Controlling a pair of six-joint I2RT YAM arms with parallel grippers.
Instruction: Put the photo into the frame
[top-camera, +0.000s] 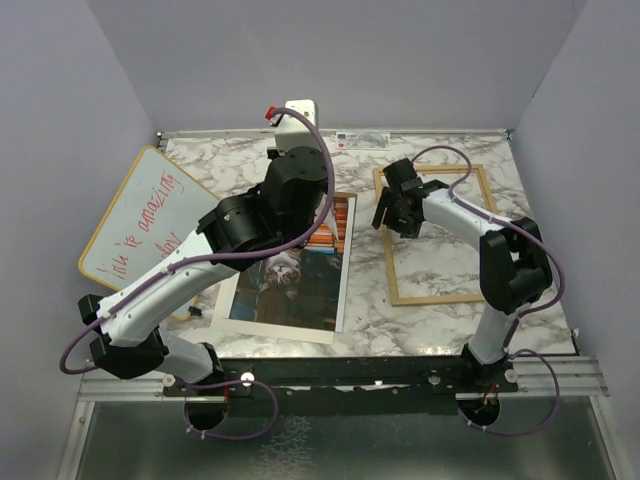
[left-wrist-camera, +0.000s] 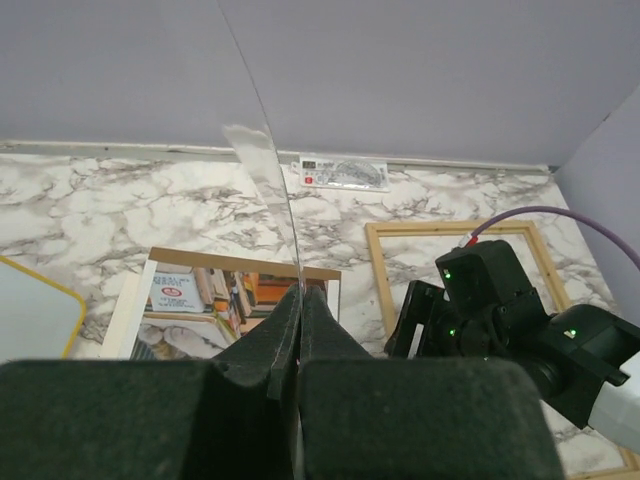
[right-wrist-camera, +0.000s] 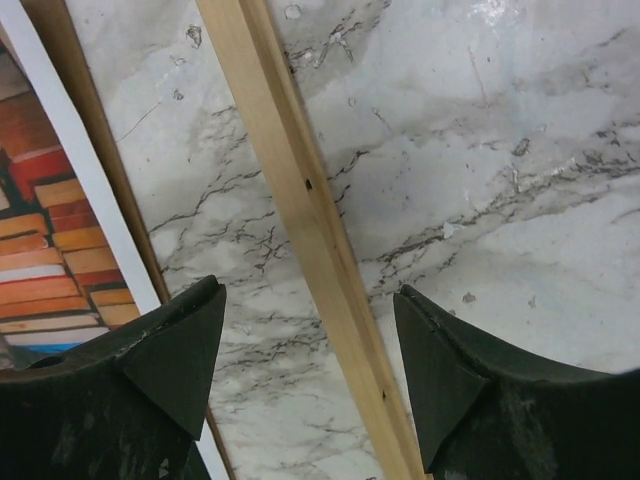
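Left wrist view: my left tool (left-wrist-camera: 300, 312) is pressed together on a thin clear pane (left-wrist-camera: 262, 170), which stands upright and edge-on to the lens. The pinch looks small and sits at the bottom edge only. Beyond it the photo (left-wrist-camera: 195, 292) lies face up on a brown backing board (left-wrist-camera: 240, 263). The frame (left-wrist-camera: 379, 280) lies flat to the photo's right, near but apart. Right wrist view: my right tool (right-wrist-camera: 308, 305) is spread and straddles the frame's left rail, with a gap on each side and nothing held. The marble desk (right-wrist-camera: 480, 150) shows plainly inside the rail, so I judge the opening empty, though clear glass would be hard to see. Top external view: photo mid-desk, frame to its right, whiteboard (top-camera: 140, 215) at the far left. Step in hand, as I read it: steady the frame so the pane can go in. To do it well, centre the right tool on the rail, close on wood only, and press down rather than drag. Carry the pane across high, clear of the right arm. Tilt it, seat one long edge inside the rail first, then lay it flat. Slip risk: smooth sheet, small pinch, so move slowly.
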